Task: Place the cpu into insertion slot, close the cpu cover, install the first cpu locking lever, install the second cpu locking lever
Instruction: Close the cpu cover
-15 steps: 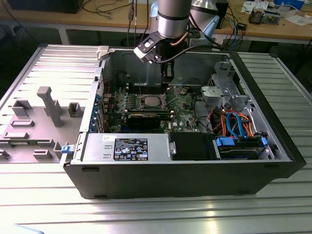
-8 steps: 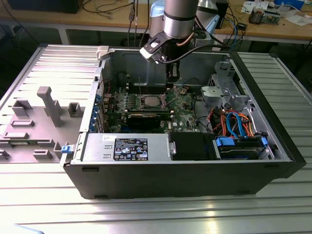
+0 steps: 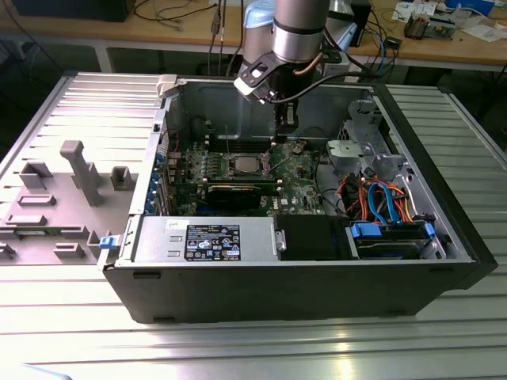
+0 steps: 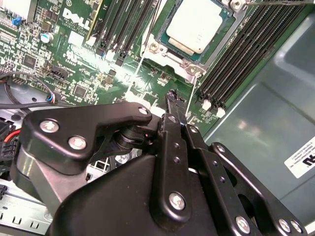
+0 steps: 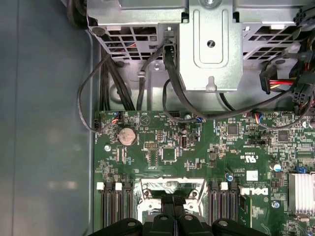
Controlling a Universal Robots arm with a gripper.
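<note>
The cpu (image 4: 197,27), a flat square chip with a silvery top, lies in the insertion slot (image 4: 165,51) on the green board; in the exterior view the cpu (image 3: 244,164) sits mid-board. My gripper (image 4: 172,98) is shut, its black tips together just off the slot's near corner, with nothing seen between them. In the exterior view the gripper (image 3: 281,131) hangs inside the case, just to the right of the chip. A thin wire lever (image 4: 147,29) runs along the slot's side. Whether the cpu cover lies down over the chip I cannot tell.
Long black memory slots (image 4: 123,29) flank the socket on both sides. A black graphics card (image 3: 238,192), a power supply (image 3: 206,241), a metal drive cage (image 3: 360,154) and coloured cables (image 3: 380,202) crowd the case. A grey panel with fixtures (image 3: 71,182) lies on the exterior view's left.
</note>
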